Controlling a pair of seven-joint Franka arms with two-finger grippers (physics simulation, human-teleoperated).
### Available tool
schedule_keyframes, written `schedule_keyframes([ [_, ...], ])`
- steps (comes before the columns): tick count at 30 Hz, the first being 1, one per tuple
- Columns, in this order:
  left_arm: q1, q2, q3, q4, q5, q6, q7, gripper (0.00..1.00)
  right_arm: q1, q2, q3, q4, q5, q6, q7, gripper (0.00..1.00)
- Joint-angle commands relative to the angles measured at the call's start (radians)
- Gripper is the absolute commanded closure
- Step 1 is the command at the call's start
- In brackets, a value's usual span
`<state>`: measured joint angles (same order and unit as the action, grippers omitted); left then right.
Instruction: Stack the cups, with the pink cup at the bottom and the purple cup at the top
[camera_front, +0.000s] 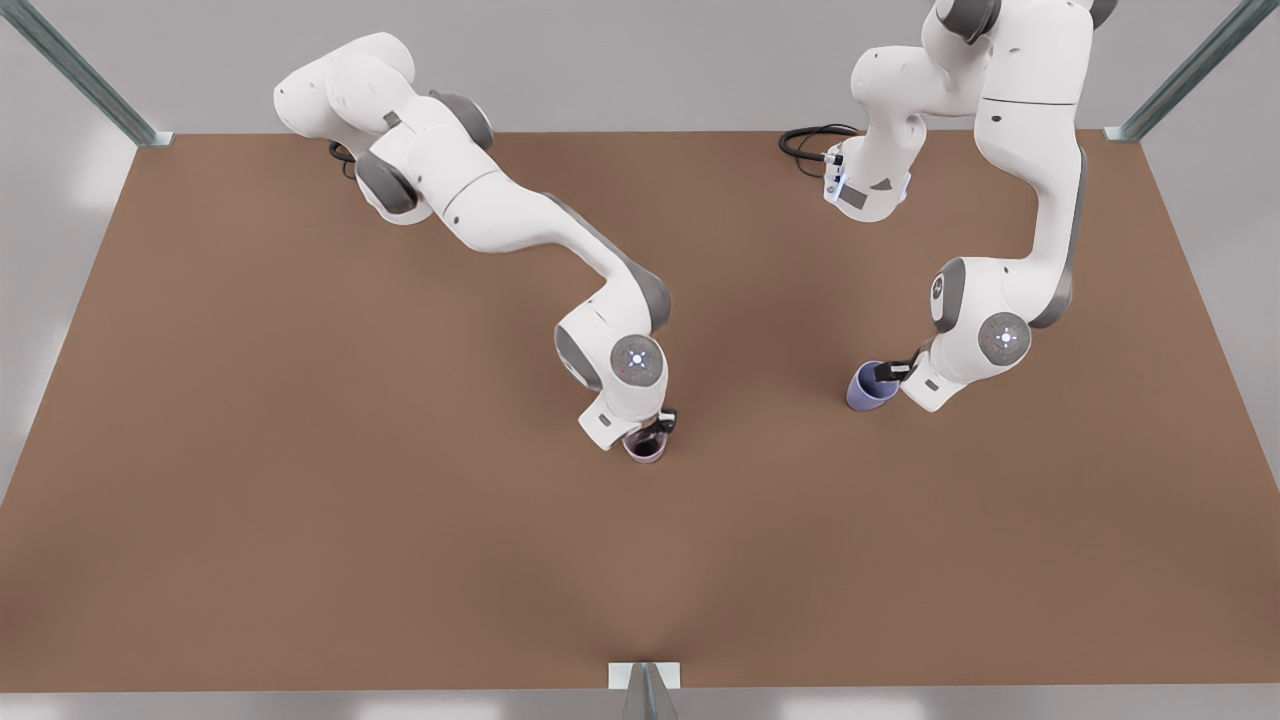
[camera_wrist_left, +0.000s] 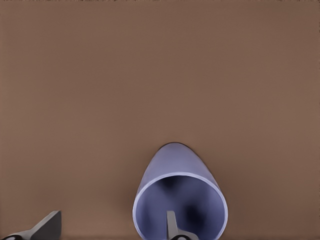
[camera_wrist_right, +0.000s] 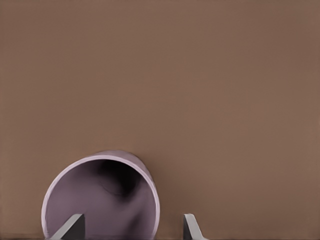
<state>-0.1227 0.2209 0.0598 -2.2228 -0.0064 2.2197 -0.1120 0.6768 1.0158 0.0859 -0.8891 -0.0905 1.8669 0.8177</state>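
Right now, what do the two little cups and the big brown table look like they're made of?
The purple cup looks like smooth matte plastic: even color, thin rim, no shine, though it could be glazed ceramic. The pink cup looks the same, with a thin pale rim and dark inside. The table is flat plain brown with no grain, maybe painted board or laminate. It's a simulator render, so these are guesses.

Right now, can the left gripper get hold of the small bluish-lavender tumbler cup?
Probably yes. The left gripper is open at the small bluish-lavender tumbler cup, one finger inside the rim, the other outside. Nothing blocks it.
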Motion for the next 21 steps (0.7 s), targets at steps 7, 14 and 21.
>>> schedule_keyframes([
  [7, 0.0, 0.014, 0.0, -0.005, 0.0, 0.025, 0.0, 0.0, -0.276, -0.558, -0.003, -0.634, 0.0, 0.087, -0.213, 0.0],
  [14, 0.0, 0.037, -0.002, -0.038, -0.001, 0.1, 0.0, 0.0, -0.766, -0.79, -0.012, -0.614, 0.084, -0.161, -0.894, 0.0],
  [21, 0.0, 0.041, -0.002, -0.04, -0.11, 0.133, -0.002, 0.67, -0.752, -0.714, -0.009, -0.531, 0.144, -0.195, -0.669, 0.0],
])
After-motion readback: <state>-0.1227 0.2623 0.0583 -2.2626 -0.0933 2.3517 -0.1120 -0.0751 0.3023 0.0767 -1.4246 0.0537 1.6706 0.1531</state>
